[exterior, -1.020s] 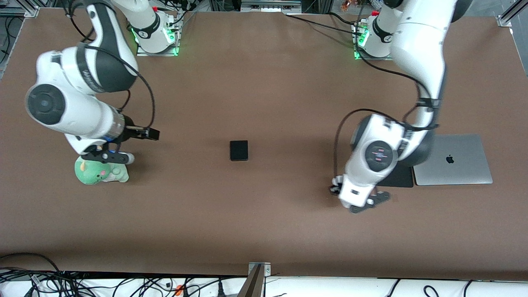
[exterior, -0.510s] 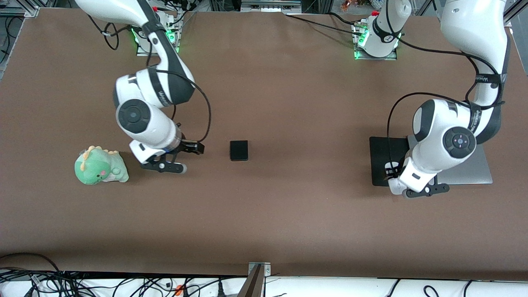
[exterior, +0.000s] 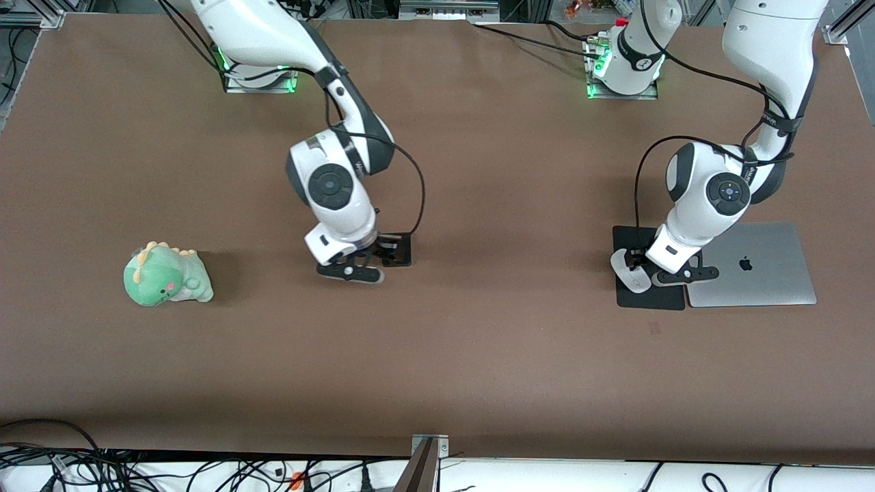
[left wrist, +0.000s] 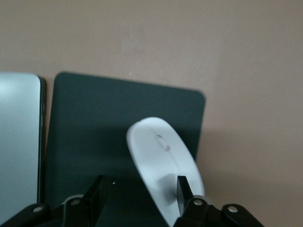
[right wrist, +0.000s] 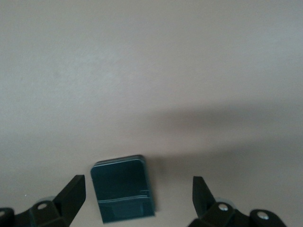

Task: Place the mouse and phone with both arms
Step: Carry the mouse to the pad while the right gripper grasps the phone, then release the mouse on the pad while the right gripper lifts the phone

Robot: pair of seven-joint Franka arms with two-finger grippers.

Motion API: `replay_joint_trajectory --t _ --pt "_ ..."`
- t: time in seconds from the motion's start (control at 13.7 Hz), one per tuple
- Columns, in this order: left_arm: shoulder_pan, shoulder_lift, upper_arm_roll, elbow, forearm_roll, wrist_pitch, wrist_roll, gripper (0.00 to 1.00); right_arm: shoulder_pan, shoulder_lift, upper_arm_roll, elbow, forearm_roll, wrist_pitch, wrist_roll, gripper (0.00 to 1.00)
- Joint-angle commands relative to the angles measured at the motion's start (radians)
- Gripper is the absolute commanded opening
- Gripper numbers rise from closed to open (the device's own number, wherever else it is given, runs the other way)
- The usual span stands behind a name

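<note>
Since half a second ago the right gripper (exterior: 372,263) has swung from near the green plush toy (exterior: 167,275) to over the phone (exterior: 402,247), fingers spread wide and empty. The left gripper (exterior: 666,270) has shifted over the mouse pad (exterior: 625,297), fingers parted with one touching the mouse (left wrist: 163,163), which lies on the pad beside the laptop (exterior: 765,273) on the brown table (exterior: 478,355).
</note>
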Motion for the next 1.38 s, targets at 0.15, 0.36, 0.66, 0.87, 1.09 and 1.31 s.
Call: replay_joint_trajectory --t 0.15,0.36,0.66,0.87,1.09,1.31 --pt "0.032 -0.013 -0.018 -0.006 0.027 0.016 0.021 0.69 0.064 0.012 -0.012 -0.122 -0.003 0.16 -0.039 1.0" --pt "0.034 -0.027 -0.018 0.013 0.027 0.01 0.015 0.87 0.094 0.014 -0.012 -0.153 -0.006 0.182 -0.062 1.0" --pt "0.035 -0.033 -0.018 0.035 0.022 0.008 -0.026 1.0 0.104 0.015 -0.015 -0.209 -0.008 0.27 -0.143 1.0" --pt "0.035 -0.034 -0.019 0.035 0.022 0.008 -0.026 1.0 0.107 0.015 -0.013 -0.22 -0.008 0.284 -0.146 1.0" --pt "0.035 -0.05 -0.018 0.046 0.022 0.005 -0.019 1.0 0.107 0.017 -0.015 -0.219 -0.006 0.284 -0.143 1.0" --pt "0.046 -0.097 -0.018 0.116 0.024 -0.14 -0.011 1.0 0.107 0.032 -0.013 -0.216 -0.006 0.294 -0.14 0.95"
